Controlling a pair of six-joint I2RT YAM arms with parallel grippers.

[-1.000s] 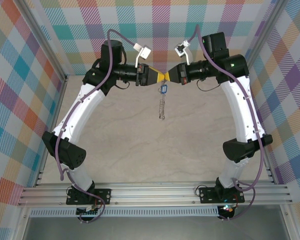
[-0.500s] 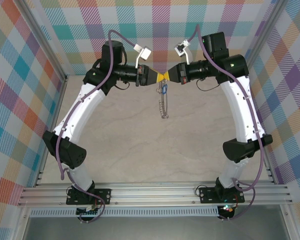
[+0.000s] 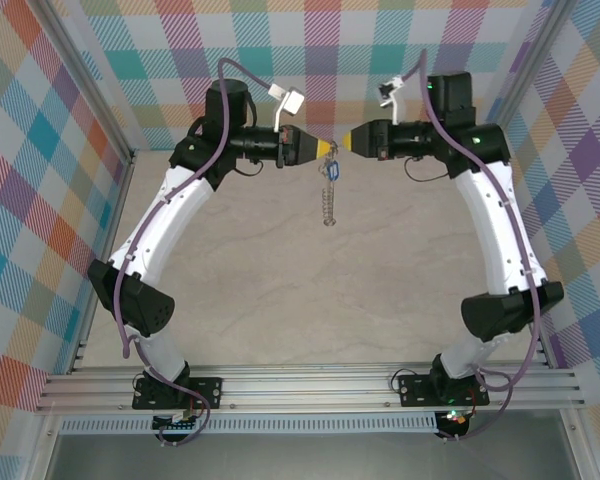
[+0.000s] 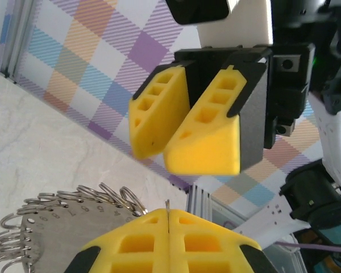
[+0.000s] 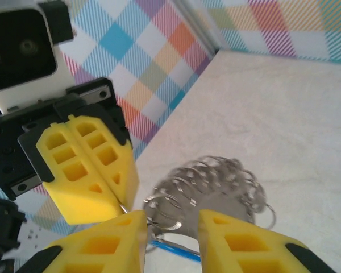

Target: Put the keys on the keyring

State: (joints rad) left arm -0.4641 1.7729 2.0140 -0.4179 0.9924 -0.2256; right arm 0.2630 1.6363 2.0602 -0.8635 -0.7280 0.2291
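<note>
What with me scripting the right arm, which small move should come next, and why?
Probably ease the right gripper in toward the key. The left gripper is shut on the rim of the keyring, the key hangs beneath it, and the right gripper is open, apart from both.

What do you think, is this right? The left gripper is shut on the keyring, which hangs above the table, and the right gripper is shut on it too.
Only the last part is wrong: the right wrist view shows the right gripper open, not gripping the keyring. The left gripper is shut on it, and it hangs above the table.
</note>
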